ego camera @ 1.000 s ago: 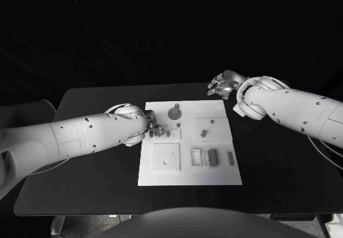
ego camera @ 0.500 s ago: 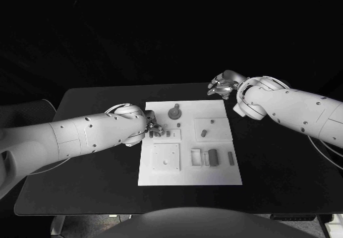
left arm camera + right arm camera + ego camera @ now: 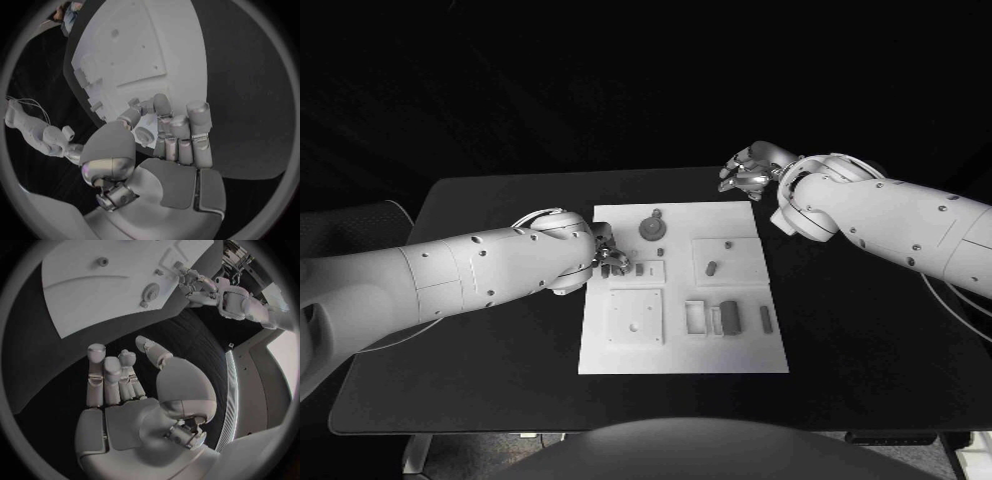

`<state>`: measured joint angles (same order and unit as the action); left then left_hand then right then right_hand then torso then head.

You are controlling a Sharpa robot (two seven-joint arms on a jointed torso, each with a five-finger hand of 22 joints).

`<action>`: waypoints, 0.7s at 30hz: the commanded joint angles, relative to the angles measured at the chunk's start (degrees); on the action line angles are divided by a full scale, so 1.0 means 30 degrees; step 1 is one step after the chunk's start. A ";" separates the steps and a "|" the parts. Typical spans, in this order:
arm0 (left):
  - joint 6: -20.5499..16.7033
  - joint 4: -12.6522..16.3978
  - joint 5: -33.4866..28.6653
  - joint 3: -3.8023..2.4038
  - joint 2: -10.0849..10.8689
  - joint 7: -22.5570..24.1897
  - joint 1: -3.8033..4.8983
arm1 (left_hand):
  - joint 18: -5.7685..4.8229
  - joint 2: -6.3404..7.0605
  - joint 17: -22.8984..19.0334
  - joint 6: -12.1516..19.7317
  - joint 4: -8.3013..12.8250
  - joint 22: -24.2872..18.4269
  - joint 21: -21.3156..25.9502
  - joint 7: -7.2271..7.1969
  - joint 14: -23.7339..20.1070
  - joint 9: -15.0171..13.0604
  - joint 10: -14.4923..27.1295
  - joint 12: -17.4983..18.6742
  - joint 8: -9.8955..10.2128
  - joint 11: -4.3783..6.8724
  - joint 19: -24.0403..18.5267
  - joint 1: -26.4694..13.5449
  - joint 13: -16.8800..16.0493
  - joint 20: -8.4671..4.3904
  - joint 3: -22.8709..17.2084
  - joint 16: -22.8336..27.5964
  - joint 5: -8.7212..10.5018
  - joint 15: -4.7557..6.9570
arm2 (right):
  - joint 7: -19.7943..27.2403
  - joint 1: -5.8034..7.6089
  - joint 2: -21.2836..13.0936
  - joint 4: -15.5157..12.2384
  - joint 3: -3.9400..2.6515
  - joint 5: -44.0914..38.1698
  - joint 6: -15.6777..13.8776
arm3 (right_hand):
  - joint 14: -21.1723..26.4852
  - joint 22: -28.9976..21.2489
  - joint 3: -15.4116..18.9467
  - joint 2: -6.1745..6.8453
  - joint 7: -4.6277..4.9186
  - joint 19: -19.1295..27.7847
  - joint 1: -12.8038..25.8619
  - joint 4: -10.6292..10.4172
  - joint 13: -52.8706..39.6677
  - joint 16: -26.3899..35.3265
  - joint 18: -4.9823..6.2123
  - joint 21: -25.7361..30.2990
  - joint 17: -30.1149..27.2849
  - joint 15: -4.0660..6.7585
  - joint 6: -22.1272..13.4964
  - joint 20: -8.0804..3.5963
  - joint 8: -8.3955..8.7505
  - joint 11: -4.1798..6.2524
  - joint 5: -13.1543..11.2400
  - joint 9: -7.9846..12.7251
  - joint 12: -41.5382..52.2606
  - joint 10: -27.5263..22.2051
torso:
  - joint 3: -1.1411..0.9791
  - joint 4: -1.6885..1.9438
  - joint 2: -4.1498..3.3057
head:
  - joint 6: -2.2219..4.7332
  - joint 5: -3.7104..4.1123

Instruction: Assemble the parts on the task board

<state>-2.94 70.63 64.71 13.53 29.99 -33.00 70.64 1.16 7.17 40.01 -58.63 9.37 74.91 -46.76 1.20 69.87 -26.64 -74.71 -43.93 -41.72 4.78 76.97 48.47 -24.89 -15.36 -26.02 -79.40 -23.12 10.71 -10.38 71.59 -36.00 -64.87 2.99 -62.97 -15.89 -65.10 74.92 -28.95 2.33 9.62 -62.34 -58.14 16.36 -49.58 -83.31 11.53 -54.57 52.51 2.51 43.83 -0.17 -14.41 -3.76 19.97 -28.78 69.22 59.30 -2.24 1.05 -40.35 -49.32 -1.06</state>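
Note:
The white task board [image 3: 678, 345] lies in the middle of the black table. On it are a round grey disc [image 3: 652, 229], a small grey part [image 3: 711, 267] and longer grey parts [image 3: 728, 316] toward the near right. My left hand [image 3: 612, 260] rests at the board's left edge. In the left wrist view its fingers [image 3: 164, 112] and thumb are drawn together over the board [image 3: 156, 45]; whether they pinch a part is hidden. My right hand [image 3: 750, 170] hovers beyond the board's far right corner, fingers apart and empty [image 3: 131, 385].
A small grey part [image 3: 640, 268] lies just right of my left hand's fingertips. A recessed square plate [image 3: 635, 316] sits at the board's near left. Black table [image 3: 877, 330] surrounds the board on all sides.
My left hand's fingertips have stayed in place at the board's edge. The right arm has not moved.

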 commanded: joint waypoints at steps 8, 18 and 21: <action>0.0400 -0.0064 -0.0165 0.0031 -0.0142 0.0180 -0.0061 | 0.1194 -0.0020 -0.0027 0.0040 -0.0126 0.0339 0.0105 0.0083 -0.0130 0.0034 0.0180 -0.0140 0.0064 -0.0065 -0.0104 -0.0199 0.0032 -0.0023 -0.0040 -0.0072 0.0137 -0.0010 | 0.0134 -0.0004 -0.0001 -0.0019 -0.0001 -0.0032 0.0213 | 0.0082 0.0252 -0.0074 -0.0005 0.0217 -0.0093 0.0142 -0.0005 0.0035 -0.0037 0.1157 0.0130 -0.0031 -0.0040 0.0131 -0.0091 -0.0051 0.0008 0.0084 0.0020 0.0133 -0.0173 | 0.0005 0.0005 -0.0001 | -0.0016 0.0043; 0.0788 -0.0246 -0.0026 0.0031 -0.0280 0.0001 -0.0061 | 0.1219 0.0315 -0.0032 0.0208 -0.0254 0.0340 0.0122 0.0148 -0.0250 0.0143 0.0324 -0.0177 0.0172 -0.0117 -0.0189 -0.0416 0.0076 -0.0035 0.0084 -0.0077 0.0280 -0.0052 | 0.0137 -0.0004 -0.0005 -0.0028 -0.0001 -0.0030 0.0211 | 0.0083 0.0252 -0.0079 -0.0007 0.0217 -0.0091 0.0144 -0.0002 0.0037 -0.0037 0.1157 0.0131 -0.0033 -0.0040 0.0129 -0.0092 -0.0051 0.0008 0.0085 0.0021 0.0134 -0.0174 | 0.0010 -0.0001 -0.0004 | -0.0035 0.0059; 0.0852 -0.0323 -0.0026 0.0031 -0.0318 -0.0001 -0.0061 | 0.1234 0.0336 -0.0033 0.0331 -0.0379 0.0337 0.0142 0.0191 -0.0318 0.0196 0.0395 -0.0209 0.0236 -0.0150 -0.0240 -0.0547 0.0089 -0.0040 0.0099 -0.0082 0.0332 -0.0081 | 0.0137 -0.0004 0.0002 -0.0024 -0.0001 -0.0030 0.0213 | 0.0083 0.0252 -0.0081 -0.0008 0.0217 -0.0092 0.0143 -0.0001 0.0038 -0.0037 0.1157 0.0131 -0.0033 -0.0040 0.0129 -0.0092 -0.0051 0.0008 0.0086 0.0021 0.0134 -0.0174 | 0.0006 0.0002 -0.0009 | -0.0063 0.0067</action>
<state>-2.23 69.64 64.68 13.45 29.36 -33.09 70.76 1.17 8.23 39.96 -57.72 8.61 74.95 -46.53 1.53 69.28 -26.10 -74.19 -44.23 -41.27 4.70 76.55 47.42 -24.71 -15.55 -25.77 -79.39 -22.32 10.52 -10.38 71.59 -36.02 -64.89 2.99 -62.92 -15.89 -65.10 74.92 -28.95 2.34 9.61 -62.34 -58.15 16.36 -49.53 -83.31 11.53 -54.57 52.47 2.51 43.84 -0.17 -14.41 -3.76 19.97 -28.79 69.45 59.30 -2.21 1.06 -40.36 -49.43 -0.89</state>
